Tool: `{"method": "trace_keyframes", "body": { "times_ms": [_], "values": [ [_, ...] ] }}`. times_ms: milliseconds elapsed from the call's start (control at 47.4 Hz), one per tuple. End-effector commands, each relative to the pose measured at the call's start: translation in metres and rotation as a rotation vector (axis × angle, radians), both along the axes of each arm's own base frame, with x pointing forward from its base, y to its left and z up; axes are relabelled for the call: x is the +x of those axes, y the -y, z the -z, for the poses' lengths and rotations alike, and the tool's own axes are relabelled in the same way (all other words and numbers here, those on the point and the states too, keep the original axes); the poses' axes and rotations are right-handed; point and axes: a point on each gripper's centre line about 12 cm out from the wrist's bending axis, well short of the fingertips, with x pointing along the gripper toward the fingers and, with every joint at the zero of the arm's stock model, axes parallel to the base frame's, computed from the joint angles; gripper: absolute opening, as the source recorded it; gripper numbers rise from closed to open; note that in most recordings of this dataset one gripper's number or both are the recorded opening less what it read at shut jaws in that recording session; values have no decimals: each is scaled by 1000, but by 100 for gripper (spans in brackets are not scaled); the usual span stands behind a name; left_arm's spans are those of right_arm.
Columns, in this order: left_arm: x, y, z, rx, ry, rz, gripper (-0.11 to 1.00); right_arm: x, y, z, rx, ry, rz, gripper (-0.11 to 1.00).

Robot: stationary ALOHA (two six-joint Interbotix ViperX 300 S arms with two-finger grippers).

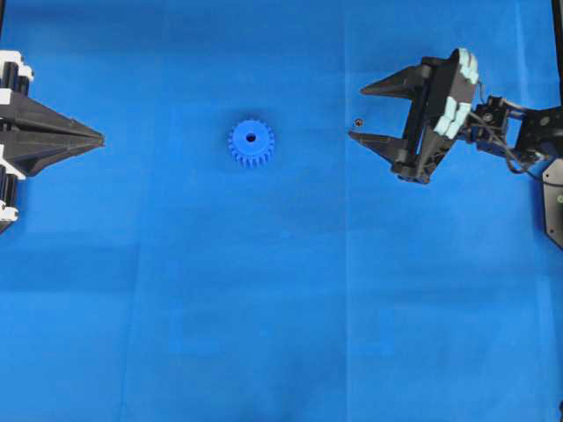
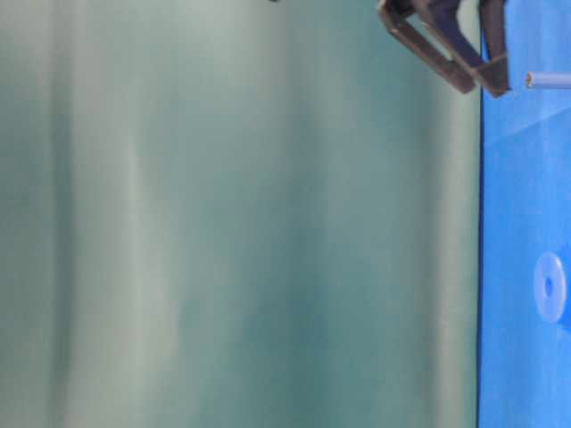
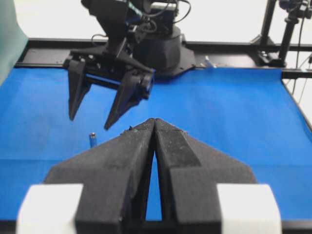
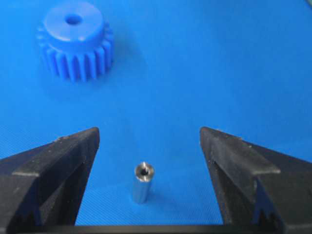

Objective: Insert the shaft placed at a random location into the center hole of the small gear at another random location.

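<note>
The small gear (image 1: 252, 143) lies flat on the blue cloth, center hole (image 1: 251, 137) facing up; it also shows in the right wrist view (image 4: 75, 41) with its hole (image 4: 74, 20). The shaft (image 1: 357, 120) stands upright on the cloth to the gear's right, apart from it. It is a silvery pin in the right wrist view (image 4: 142, 183) and the left wrist view (image 3: 92, 140). My right gripper (image 1: 356, 112) is open, its tips astride the shaft and slightly above its top, touching nothing (image 4: 148, 131). My left gripper (image 1: 101, 138) is shut and empty at the left edge (image 3: 154, 121).
A blue cloth (image 1: 281, 308) covers the table. The right arm's base (image 3: 161, 48) and a black frame rail (image 3: 234, 46) stand at the far side in the left wrist view. A green backdrop (image 2: 223, 214) fills the table-level view.
</note>
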Motion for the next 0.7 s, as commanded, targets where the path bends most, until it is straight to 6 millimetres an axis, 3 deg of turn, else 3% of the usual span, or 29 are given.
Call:
{"method": "trace_keyframes", "body": {
  "times_ms": [0, 317, 507, 612, 676],
  "values": [
    [2, 0, -3, 1, 6, 0, 0, 7, 4, 1, 3, 18, 18, 72],
    [1, 0, -2, 1, 5, 0, 0, 9, 5, 22, 26, -29, 30, 72],
    [1, 0, -2, 1, 2, 0, 0, 9, 5, 23, 27, -30, 29, 70],
    [1, 0, -2, 2, 0, -1, 0, 10, 5, 23, 27, -30, 27, 58],
    [2, -1, -1, 2, -3, -4, 0, 10, 3, 22, 27, -30, 22, 41]
  ]
}}
